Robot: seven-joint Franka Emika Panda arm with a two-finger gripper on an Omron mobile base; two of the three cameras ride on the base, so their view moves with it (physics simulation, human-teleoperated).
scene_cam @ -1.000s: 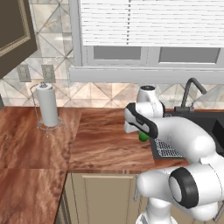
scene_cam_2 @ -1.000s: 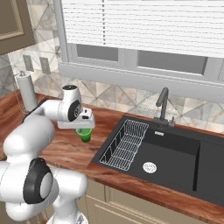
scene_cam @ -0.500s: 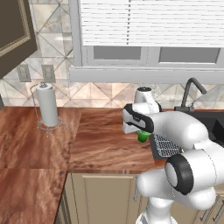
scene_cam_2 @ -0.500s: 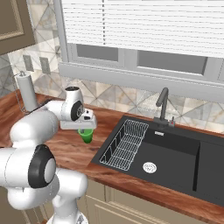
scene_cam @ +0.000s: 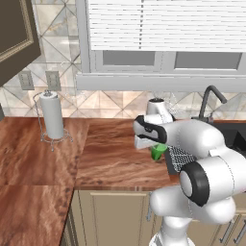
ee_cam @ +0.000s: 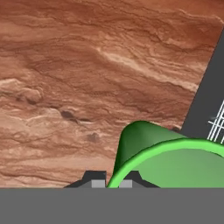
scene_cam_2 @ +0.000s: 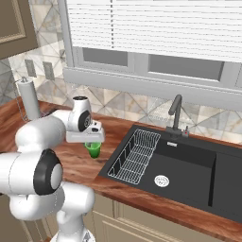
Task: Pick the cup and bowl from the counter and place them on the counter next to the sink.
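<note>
The green cup (scene_cam: 156, 152) (scene_cam_2: 94, 150) hangs upright just above the reddish-brown counter (scene_cam: 110, 153) (scene_cam_2: 78, 165), close to the left edge of the black sink (scene_cam_2: 189, 165). My gripper (ee_cam: 113, 178) is shut on the cup's (ee_cam: 170, 162) rim, one fingertip on each side of the wall. In both base views the white hand covers the fingers. Whether the cup's base touches the wood I cannot tell. The bowl is out of view.
A wire dish rack (scene_cam_2: 134, 156) (scene_cam: 180, 156) lies in the sink's left basin, right beside the cup. The dark curved faucet (scene_cam_2: 176, 113) stands behind the sink. A paper towel roll (scene_cam: 52, 115) stands far left by the tiled wall.
The hand has sunk a little toward the counter with the green cup still in its grip, staying beside the sink's left edge.
</note>
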